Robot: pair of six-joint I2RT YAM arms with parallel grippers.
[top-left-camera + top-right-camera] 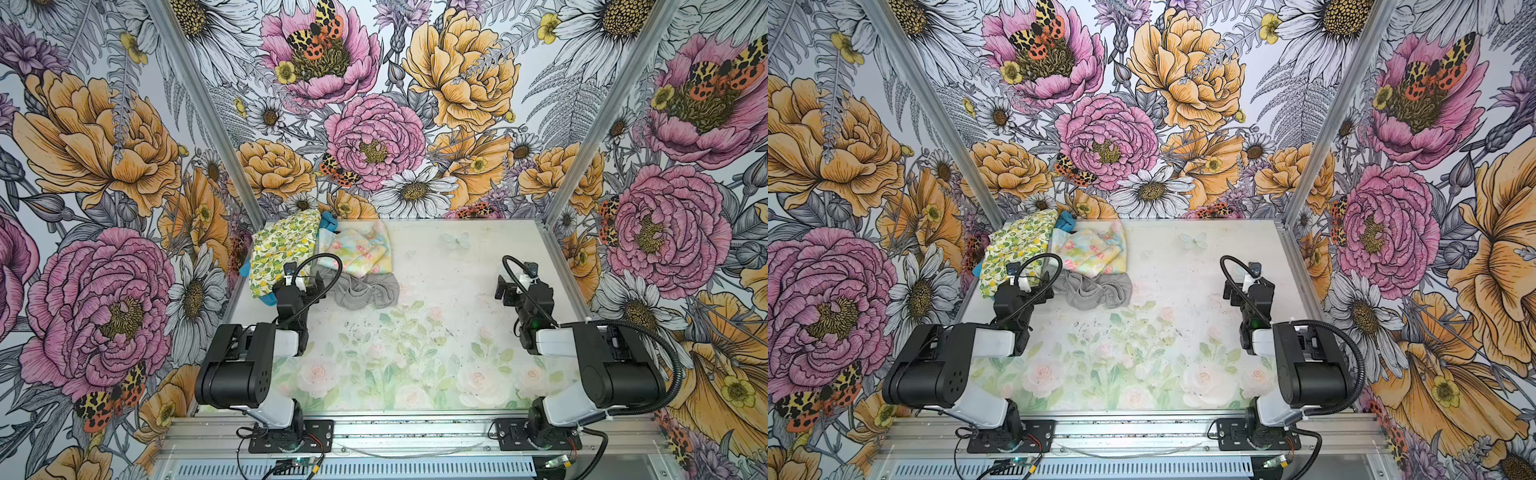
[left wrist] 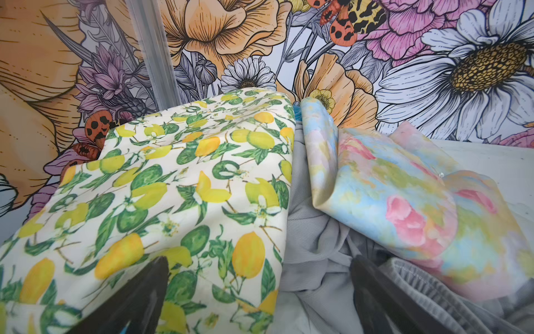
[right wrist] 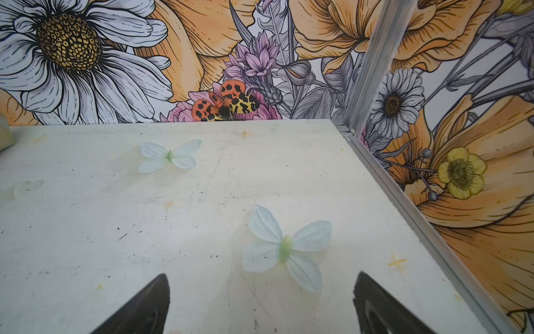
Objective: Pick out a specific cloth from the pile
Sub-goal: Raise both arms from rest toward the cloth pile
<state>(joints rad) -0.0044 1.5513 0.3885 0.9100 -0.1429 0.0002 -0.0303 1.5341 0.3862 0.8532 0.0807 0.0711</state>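
Both top views show the cloth point(image 1: 328, 220) mostly buried, peeking out at the far edge of the pile point(image 1: 282, 245), far left. The left gripper point(image 2: 260, 263), spread wide and empty, hovers at the pile's near edge. The right gripper point(image 3: 261, 276) is likewise wide and empty, well apart. This looks like the approach step; the next move calls for reaching that turquoise edge.

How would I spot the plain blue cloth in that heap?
Look at the table's far left corner, where the heap lies. The blue cloth is mostly buried, peeking out behind and beside the lemon-print cloth. It alone is bright turquoise with no pattern.
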